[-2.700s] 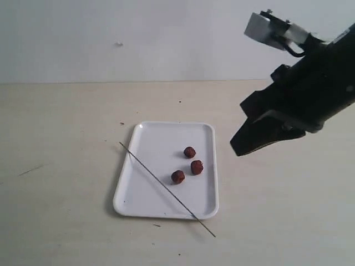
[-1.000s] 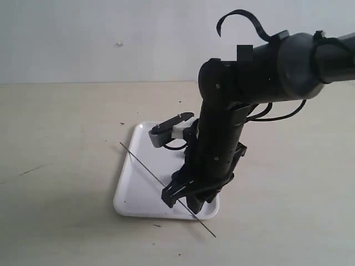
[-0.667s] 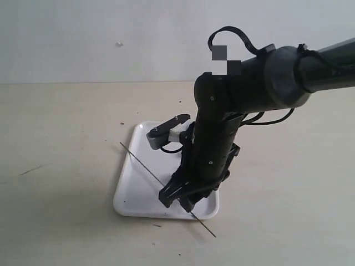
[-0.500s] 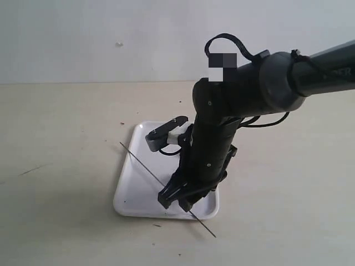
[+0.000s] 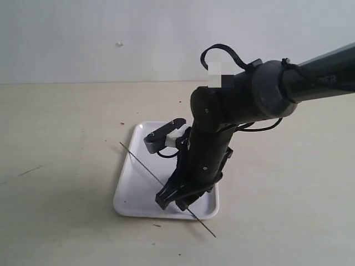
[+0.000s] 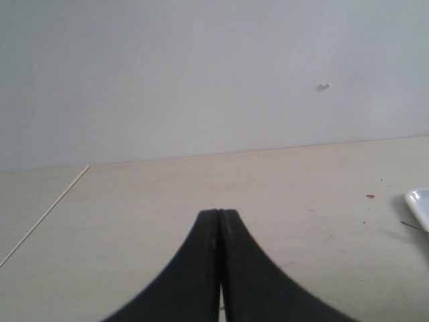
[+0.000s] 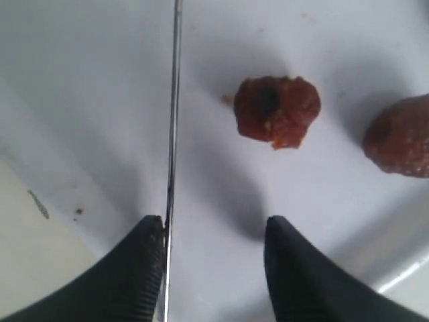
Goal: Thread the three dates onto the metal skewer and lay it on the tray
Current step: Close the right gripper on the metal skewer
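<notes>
- A flat white tray (image 5: 138, 185) of glossy, plastic-looking material, rectangular with rounded corners and a low raised rim, is seen lying on a pale, matt table (image 5: 61, 138).
- One metal skewer (image 5: 141, 163), a very thin, straight grey rod, is laid slantwise across the tray, with each end reaching past the rim over the table.
- In the right wrist view the skewer (image 7: 174, 114) is shown as a bright, smooth line over the tray's shiny floor (image 7: 87, 80).
- Two dates are counted in that view: a first date (image 7: 276, 111), roundish, wrinkled and red-brown with a dark hollow at its top, and a second date (image 7: 401, 137), cut off by the picture's edge. Both rest on the tray, apart from each other and from the skewer.
- A third date cannot be found; in the exterior view that part of the tray is hidden by the black arm.
- The right gripper (image 7: 213, 231) is held partly open low over the tray (image 5: 173, 204), nothing being gripped; the skewer runs right along one ribbed black finger's inner edge.
- The left gripper (image 6: 220, 221) is pressed fully together, empty, above bare table.
</notes>
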Controlling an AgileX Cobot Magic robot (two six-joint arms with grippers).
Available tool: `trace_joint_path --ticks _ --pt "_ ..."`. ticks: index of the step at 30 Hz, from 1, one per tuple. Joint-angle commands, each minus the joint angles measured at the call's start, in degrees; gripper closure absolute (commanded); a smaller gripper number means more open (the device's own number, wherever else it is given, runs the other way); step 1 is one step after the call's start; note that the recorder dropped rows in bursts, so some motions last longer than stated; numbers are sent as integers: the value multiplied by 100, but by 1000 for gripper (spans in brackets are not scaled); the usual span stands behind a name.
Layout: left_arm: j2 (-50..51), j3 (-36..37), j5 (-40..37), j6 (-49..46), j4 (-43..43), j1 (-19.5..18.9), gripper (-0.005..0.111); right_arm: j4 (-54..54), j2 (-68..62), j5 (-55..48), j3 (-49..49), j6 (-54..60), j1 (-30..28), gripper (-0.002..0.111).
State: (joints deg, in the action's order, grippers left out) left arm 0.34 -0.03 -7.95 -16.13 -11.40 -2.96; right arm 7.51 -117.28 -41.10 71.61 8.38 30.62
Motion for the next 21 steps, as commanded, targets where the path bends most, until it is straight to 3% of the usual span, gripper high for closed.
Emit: trace_joint_path --ticks 1,13,21 --pt "-34 3 54 -17 14 25 107 -214 -76 52 34 34 2 61" --pt "-34 3 54 -17 14 25 107 -253 -160 75 34 -9 2 61" --pt "-34 3 54 -17 14 25 107 -253 -160 40 34 -9 2 72"
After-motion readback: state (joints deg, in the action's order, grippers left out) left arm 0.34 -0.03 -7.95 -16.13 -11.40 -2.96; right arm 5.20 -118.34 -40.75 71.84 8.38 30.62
